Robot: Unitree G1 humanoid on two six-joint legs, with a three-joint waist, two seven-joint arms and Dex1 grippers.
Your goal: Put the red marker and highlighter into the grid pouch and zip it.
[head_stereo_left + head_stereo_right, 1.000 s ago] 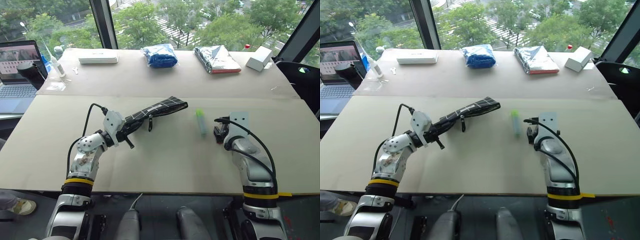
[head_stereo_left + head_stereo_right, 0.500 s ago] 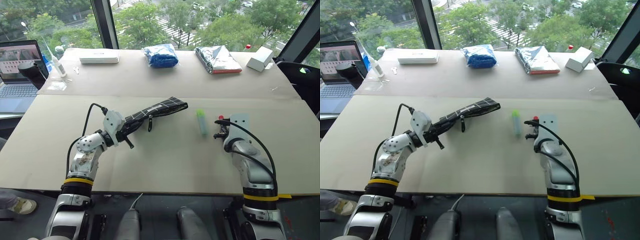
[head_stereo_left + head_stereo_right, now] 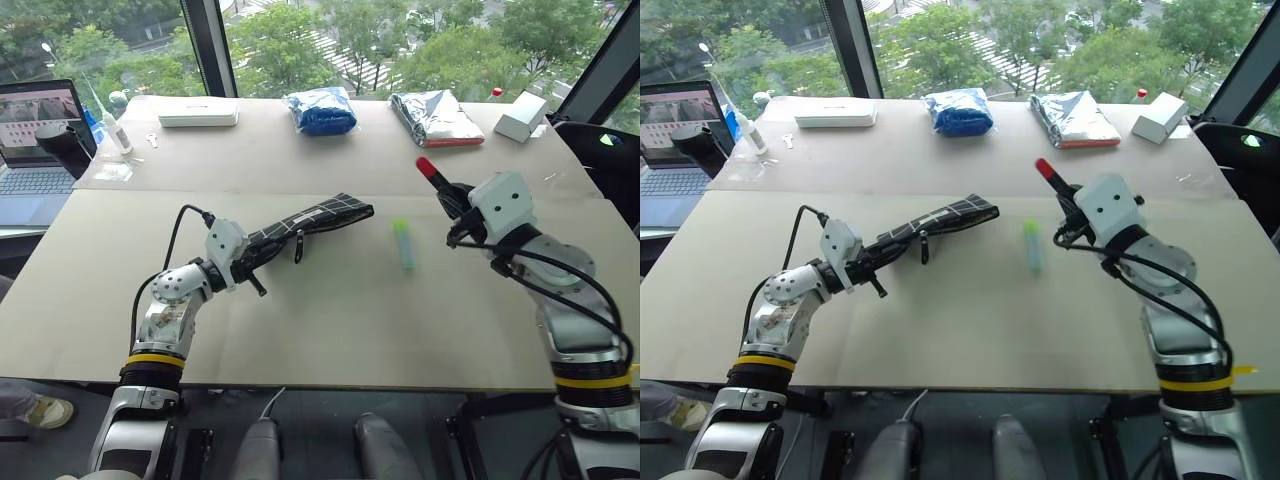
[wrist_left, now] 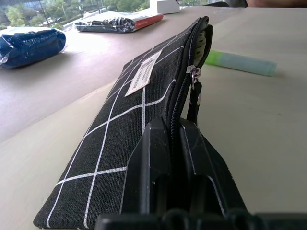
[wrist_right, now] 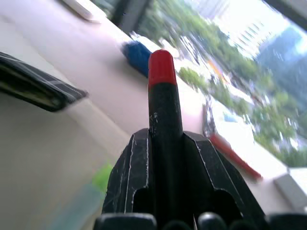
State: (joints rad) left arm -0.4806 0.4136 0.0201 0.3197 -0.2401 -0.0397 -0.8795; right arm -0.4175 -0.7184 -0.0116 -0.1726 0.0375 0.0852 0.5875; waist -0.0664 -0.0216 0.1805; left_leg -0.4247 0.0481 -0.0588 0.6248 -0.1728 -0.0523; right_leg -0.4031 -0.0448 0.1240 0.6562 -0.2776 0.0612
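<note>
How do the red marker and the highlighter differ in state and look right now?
The red marker is clamped in the right gripper, raised off the table; the highlighter lies flat on the table, untouched. The marker is black with a red cap end; the highlighter is pale green. Neither is inside the grid pouch.

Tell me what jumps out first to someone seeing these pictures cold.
The red marker stands out: the right gripper holds it up above the table, red cap outward. Next comes the grid pouch, which the left gripper clamps by one end at mid-table, its zipper open at the far end. The pale green highlighter lies loose on the table between pouch and right arm.
</note>
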